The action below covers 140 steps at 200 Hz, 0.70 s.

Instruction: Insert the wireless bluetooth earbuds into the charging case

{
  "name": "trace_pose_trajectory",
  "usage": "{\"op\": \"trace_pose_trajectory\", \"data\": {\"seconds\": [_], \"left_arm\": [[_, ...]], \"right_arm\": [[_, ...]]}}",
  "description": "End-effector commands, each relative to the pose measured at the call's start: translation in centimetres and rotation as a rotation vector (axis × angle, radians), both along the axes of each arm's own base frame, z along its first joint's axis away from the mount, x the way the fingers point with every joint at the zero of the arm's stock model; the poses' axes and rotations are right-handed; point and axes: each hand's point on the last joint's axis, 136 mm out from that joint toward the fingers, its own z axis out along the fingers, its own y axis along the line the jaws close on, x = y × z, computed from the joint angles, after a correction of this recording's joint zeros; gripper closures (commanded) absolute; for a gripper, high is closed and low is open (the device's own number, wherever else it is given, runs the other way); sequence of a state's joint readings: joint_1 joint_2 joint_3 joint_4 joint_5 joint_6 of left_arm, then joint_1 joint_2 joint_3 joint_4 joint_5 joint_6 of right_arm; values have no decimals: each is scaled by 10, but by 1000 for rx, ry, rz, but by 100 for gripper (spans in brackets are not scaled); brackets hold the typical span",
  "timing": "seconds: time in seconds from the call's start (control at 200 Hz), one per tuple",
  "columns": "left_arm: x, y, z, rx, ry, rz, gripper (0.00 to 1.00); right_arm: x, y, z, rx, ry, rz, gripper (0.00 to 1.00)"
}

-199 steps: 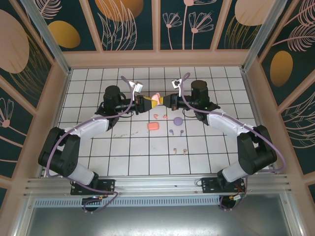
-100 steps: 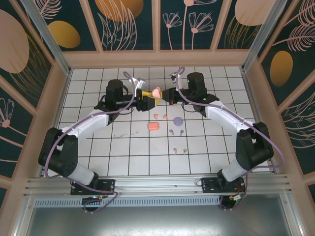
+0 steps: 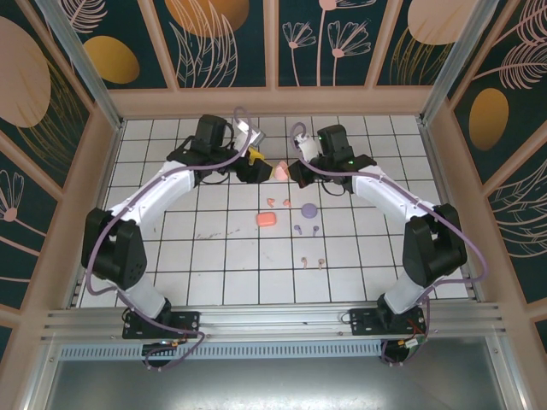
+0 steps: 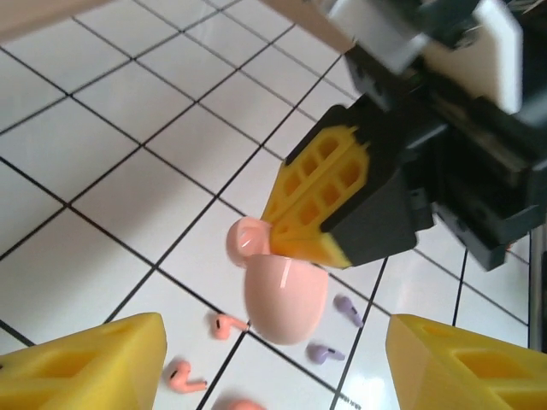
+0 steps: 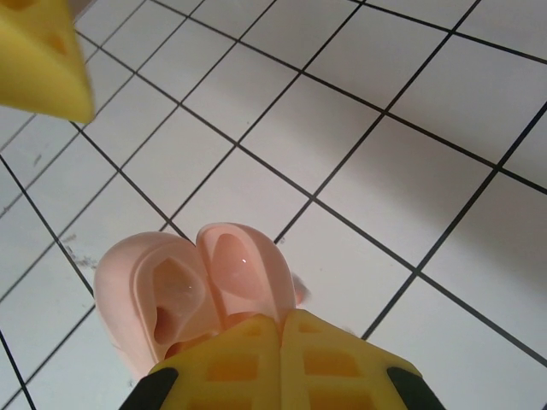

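Fingers of the right gripper [image 3: 291,172] are pinching shut on the open pale pink charging case [image 3: 278,171], holding it over the white tiled table [image 3: 171,256]. At 9 o'clock of the case in the overhead view, the left gripper [image 3: 259,167] is hanging just beside it, jaws spread and touching nothing. Coral-red earbuds [image 3: 275,202] are lying on the tiles at 6 o'clock of the case. Purple earbuds [image 3: 306,229] and pale pink earbuds [image 3: 313,261] are lying farther off toward 5 o'clock, with a coral case [image 3: 267,219] resting near them.
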<state>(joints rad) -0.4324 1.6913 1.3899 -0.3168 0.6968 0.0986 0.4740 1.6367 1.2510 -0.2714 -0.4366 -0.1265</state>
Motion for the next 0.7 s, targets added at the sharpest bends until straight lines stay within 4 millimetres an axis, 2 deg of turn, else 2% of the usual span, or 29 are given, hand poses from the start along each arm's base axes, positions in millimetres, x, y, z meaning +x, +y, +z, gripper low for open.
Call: {"op": "trace_pose_trajectory", "data": {"seconds": [0.0,0.3,0.696], "left_arm": [[-8,0,-24,95,72,-78,38],[-16,-12,-29,74,161,-204,43],[-19,-16,-35,57,205,-237,50]], "right_arm": [[-1,0,8,-34,-50,47,100],[-11,7,6,-39,-43,86,100],[-11,26,13,-35,-61,119,100]]}}
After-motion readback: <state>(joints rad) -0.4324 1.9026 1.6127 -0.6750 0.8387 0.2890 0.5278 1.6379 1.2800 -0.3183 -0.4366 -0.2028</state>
